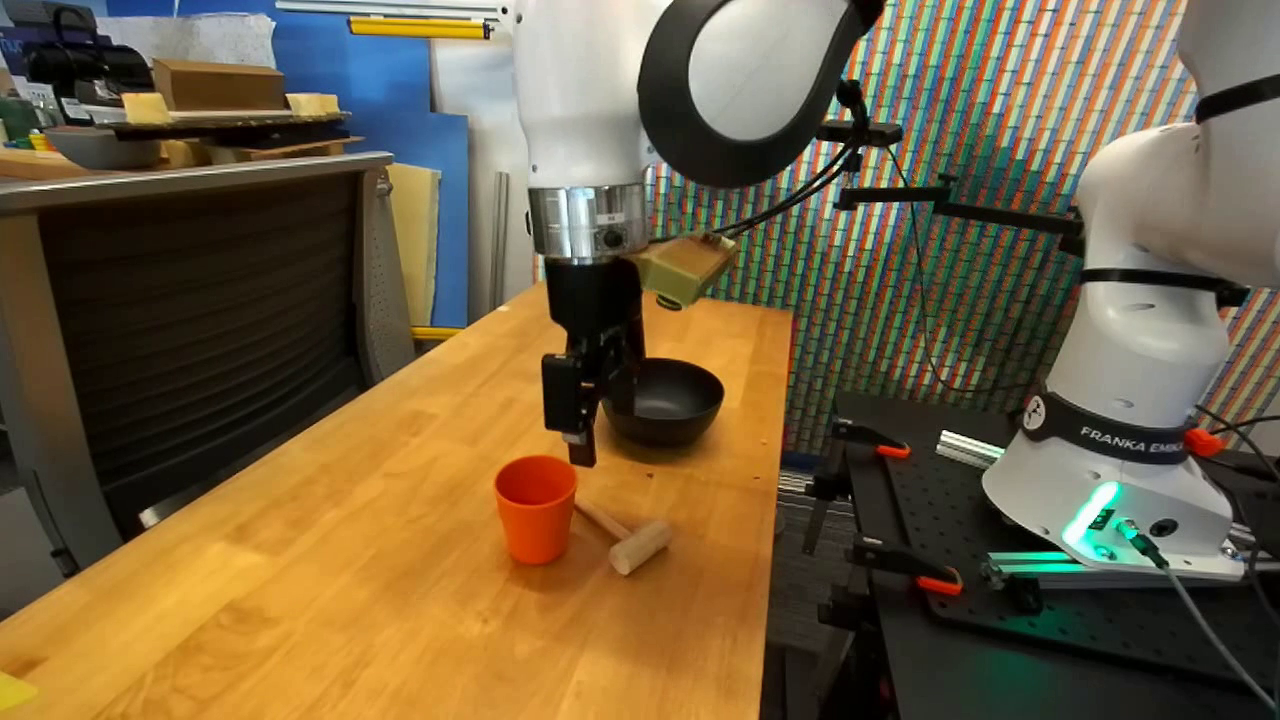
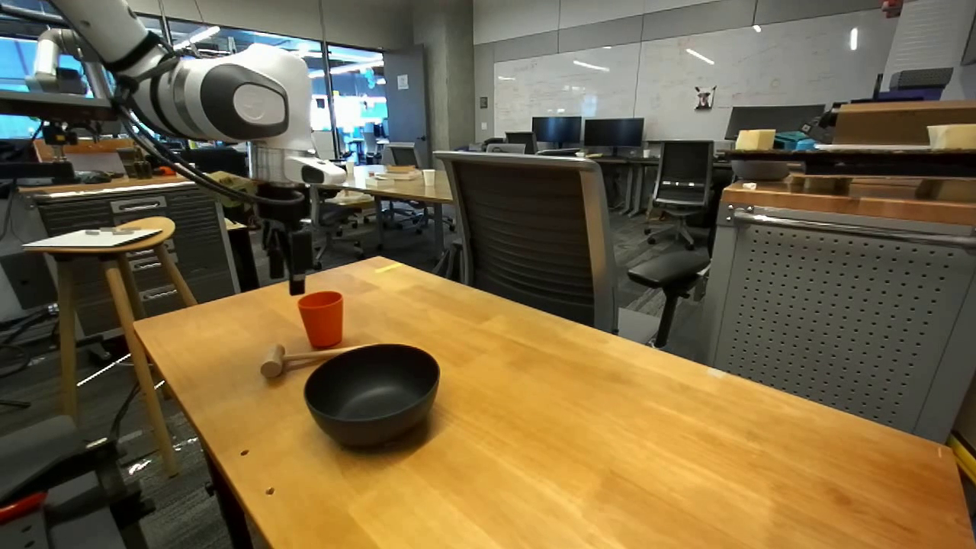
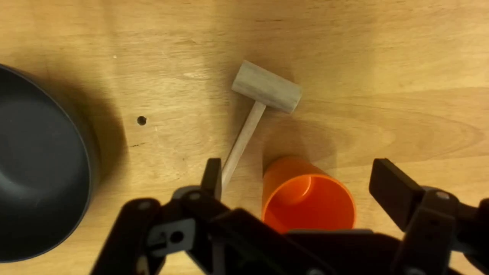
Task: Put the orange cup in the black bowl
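Orange cup [image 1: 535, 515]: upright on the wooden surface [image 2: 648, 457], mouth up. Outside the black bowl [image 1: 672, 428], apart from it.
Claw [image 3: 298, 175]: fingertips [image 3: 395, 193] wide apart, pointing down. In the wrist view the cup's mouth sits in the gap, wood visible between each fingertip and the cup; rest of the rim hidden behind the claw's body. Near the cup rim in both exterior views.
Bowl: round, opening up, plain inside. In an exterior view, partly behind the claw; in the wrist view, cut off at the left edge.
Mallet [image 3: 266, 88]: pale wood, lying by the cup. Handle [image 3: 243, 143] runs between cup and bowl; its end goes out of sight behind a fingertip in the wrist view. Contact with cup: none.
Hole [image 3: 141, 120]: small, dark, in the surface between bowl and mallet, wrist view.
Arm [image 1: 590, 100]: white, hangs over the surface, silver collar [image 1: 575, 222] above the claw. Cut off at the top in both exterior views.
Base [image 1: 1110, 400]: white, green light [image 1: 1092, 512] lit, on a black plate [image 1: 950, 510] with holes.
Chair [image 2: 526, 236]: dark ribbed back, beside the surface's long edge, both exterior views.
Stool [image 2: 156, 226]: wooden, white sheet [image 2: 88, 238] on its seat.
Cart [image 2: 839, 320]: grey, perforated side, in an exterior view.
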Tool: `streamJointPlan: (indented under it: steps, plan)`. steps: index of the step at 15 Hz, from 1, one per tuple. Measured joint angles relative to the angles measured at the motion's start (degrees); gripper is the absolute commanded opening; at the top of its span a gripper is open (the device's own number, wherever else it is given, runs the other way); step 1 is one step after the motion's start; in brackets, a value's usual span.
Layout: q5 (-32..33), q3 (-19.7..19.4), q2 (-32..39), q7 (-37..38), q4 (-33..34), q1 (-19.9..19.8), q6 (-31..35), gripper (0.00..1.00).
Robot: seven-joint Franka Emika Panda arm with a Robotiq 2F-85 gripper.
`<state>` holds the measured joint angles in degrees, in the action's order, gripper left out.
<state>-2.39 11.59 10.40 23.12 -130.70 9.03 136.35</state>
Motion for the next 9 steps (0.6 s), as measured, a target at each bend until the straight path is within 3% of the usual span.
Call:
streamJointPlan:
  steps: [6, 9]
  plan:
    - [11.5, -2.9, 7.5, 6.6, 3.6, 5.8, 2.9, 1.0]
    - [13.8, -4.8, 10.2, 7.6, 7.0, 8.0, 3.4, 1.0]
